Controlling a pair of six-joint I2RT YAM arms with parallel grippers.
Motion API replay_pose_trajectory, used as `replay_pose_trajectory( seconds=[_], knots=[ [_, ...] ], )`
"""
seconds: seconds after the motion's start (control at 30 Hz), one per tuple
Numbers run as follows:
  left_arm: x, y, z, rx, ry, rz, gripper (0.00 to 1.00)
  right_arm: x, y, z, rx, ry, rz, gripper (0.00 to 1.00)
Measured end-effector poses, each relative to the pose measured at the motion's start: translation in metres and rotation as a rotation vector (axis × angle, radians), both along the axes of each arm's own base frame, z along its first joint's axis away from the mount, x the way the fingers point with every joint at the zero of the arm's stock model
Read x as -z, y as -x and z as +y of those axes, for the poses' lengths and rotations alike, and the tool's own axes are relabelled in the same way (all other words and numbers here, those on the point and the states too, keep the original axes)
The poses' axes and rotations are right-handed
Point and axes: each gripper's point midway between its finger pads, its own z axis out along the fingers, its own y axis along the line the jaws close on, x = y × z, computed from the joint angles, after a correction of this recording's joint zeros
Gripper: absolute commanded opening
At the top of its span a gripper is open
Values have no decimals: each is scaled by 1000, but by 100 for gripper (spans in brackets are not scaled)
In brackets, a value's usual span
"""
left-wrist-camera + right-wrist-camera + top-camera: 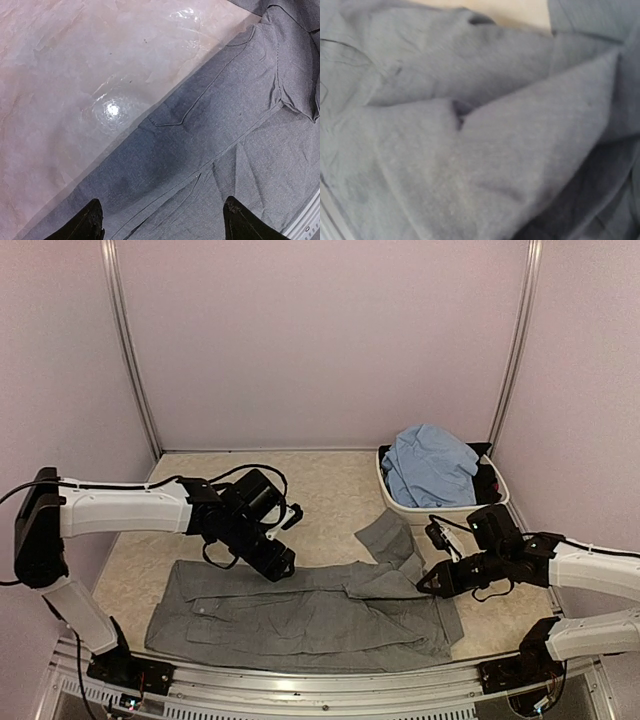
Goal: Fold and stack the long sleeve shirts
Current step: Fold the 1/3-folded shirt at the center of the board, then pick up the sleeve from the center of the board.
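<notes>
The slate grey shirt lies spread flat across the near half of the table, with one sleeve angled up toward the basin. My left gripper hovers open over the shirt's far edge; in the left wrist view its two dark fingertips stand wide apart above grey cloth with nothing between them. My right gripper is raised above the shirt's right part and looks closed on a fold. Grey cloth fills the right wrist view and hides the fingers. The light blue shirt lies bundled in the basin.
A white oval basin stands at the back right against the wall, with dark items beside the blue shirt. Bare beige tabletop lies behind the grey shirt. Pale walls enclose the table on three sides.
</notes>
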Motion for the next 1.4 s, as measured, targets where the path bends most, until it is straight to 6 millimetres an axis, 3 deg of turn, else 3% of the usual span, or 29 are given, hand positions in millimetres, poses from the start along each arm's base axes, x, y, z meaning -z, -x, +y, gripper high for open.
replay_pose_trajectory(
  seconds=[0.07, 0.13, 0.2, 0.3, 0.4, 0.57, 0.7, 0.8, 0.97, 1.17, 1.3, 1.4],
  knots=[
    [2, 0, -6, 25, 7, 7, 79, 7, 4, -3, 19, 8, 32, 16],
    [5, 1, -9, 45, 9, 20, 79, 14, 6, -6, 36, 20, 56, 34],
    [8, 4, -11, 64, 10, 38, 97, 19, 8, -9, 53, 36, 76, 47],
    [10, 7, -13, 75, 17, 55, 99, 19, 5, -11, 69, 49, 72, 61],
    [12, 8, -13, 64, 35, 65, 99, 6, -5, -8, 86, 45, 38, 70],
    [18, 13, 1, -26, 53, 72, 99, -31, -42, 2, 133, 51, -68, 78],
    [19, 17, 17, -120, 68, 67, 99, -30, -78, 5, 180, 139, -109, 79],
    [20, 19, 27, -191, 80, 62, 99, -13, -102, 2, 208, 244, -122, 78],
    [21, 26, 45, -303, 126, 60, 99, 9, -133, 0, 209, 373, -135, 67],
    [19, 24, 51, -399, 166, 55, 99, 24, -158, 5, 177, 457, -165, 37],
    [24, 26, 56, -458, 163, 67, 99, 33, -168, 3, 160, 500, -172, 0],
    [37, 34, 66, -507, 145, 100, 99, 35, -171, 1, 143, 520, -177, 0]
  ],
)
